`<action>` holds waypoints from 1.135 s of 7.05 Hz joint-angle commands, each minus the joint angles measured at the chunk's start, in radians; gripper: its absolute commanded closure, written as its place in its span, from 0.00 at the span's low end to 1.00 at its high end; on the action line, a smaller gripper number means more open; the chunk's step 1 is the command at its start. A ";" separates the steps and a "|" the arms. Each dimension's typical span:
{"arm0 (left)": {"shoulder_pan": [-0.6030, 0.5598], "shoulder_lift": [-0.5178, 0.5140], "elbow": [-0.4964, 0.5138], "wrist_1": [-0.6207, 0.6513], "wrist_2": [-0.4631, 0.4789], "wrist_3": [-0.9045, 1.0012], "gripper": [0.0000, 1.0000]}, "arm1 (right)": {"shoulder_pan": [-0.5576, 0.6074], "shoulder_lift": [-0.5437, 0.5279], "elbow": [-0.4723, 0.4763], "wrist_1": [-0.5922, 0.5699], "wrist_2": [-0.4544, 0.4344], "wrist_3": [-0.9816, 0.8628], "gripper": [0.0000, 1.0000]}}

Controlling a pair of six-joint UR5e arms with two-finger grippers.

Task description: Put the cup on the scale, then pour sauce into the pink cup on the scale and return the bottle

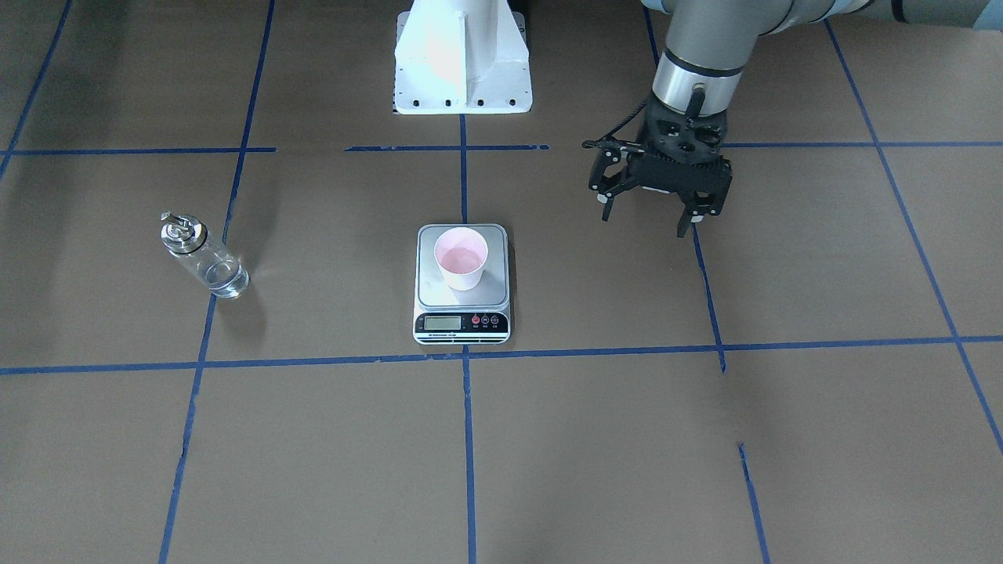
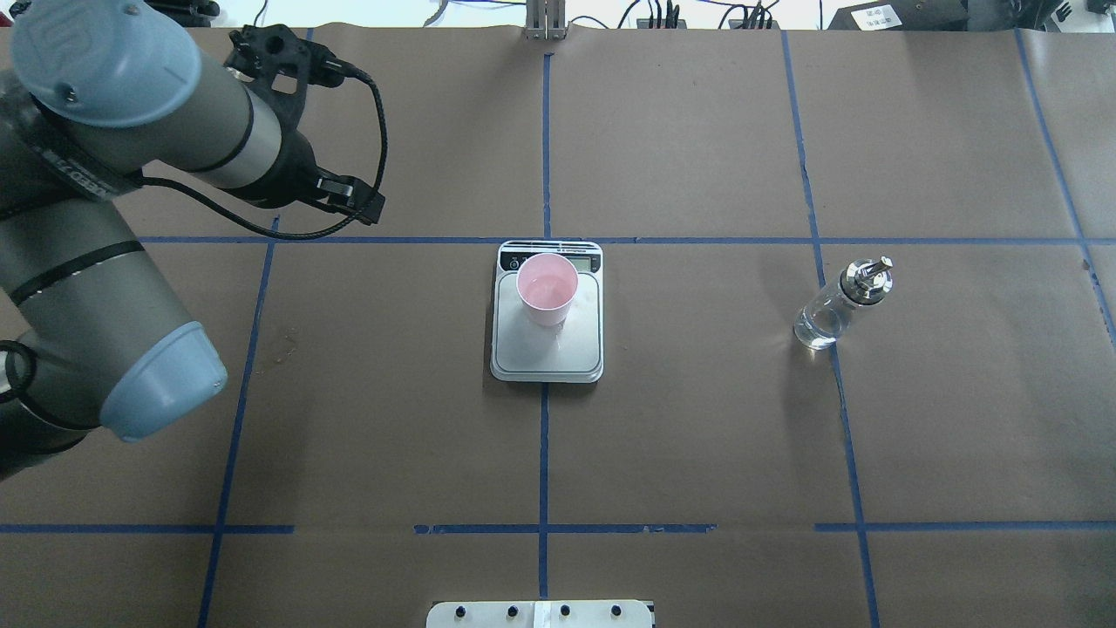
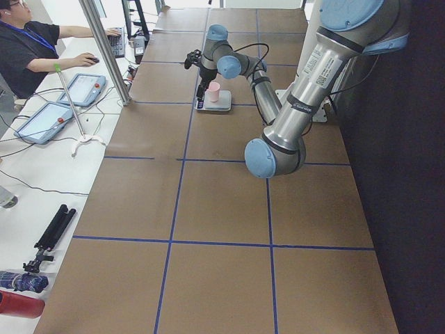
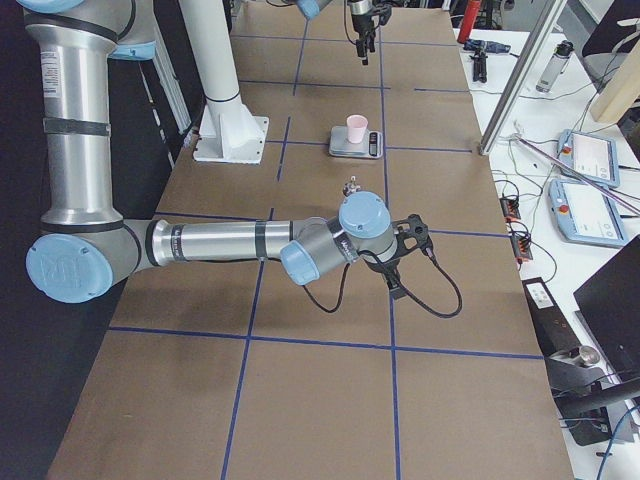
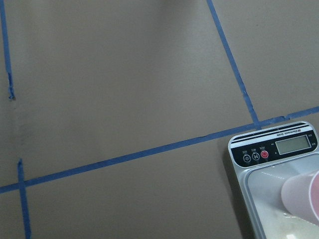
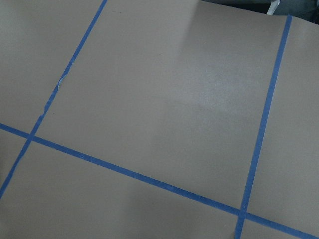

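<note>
Cup [image 1: 461, 258]: upright on the scale [image 1: 427, 291] platform, table centre. Bottle [image 1: 205, 257]: stands at the scale's 9 o'clock in the front-facing view, well apart. Left gripper [image 1: 643, 222]: fingers spread wide, empty, at the scale's 2 o'clock; the overhead view shows them too. Right gripper [image 4: 408, 240]: seen only from the right end, finger state cannot be told. Surface: brown paper, blue tape grid. Operator [image 3: 28, 49] at side desk. Scale lettering illegible.

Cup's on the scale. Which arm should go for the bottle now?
Right. The bottle stands on the robot's right of the scale; the open left hand hovers on the scale's opposite side.
</note>
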 commanded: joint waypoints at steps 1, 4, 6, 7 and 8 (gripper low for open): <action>-0.118 0.100 -0.053 0.034 -0.039 0.223 0.00 | -0.002 -0.003 0.045 -0.001 0.004 0.074 0.00; -0.376 0.249 -0.044 0.034 -0.127 0.616 0.00 | -0.038 -0.038 0.134 -0.003 0.004 0.176 0.00; -0.535 0.344 -0.012 0.034 -0.234 0.641 0.00 | -0.121 -0.059 0.190 0.082 -0.006 0.355 0.00; -0.576 0.411 0.025 0.019 -0.234 0.661 0.00 | -0.180 -0.069 0.216 0.156 -0.019 0.501 0.00; -0.637 0.425 0.062 0.025 -0.239 0.721 0.00 | -0.234 -0.104 0.287 0.187 -0.057 0.597 0.00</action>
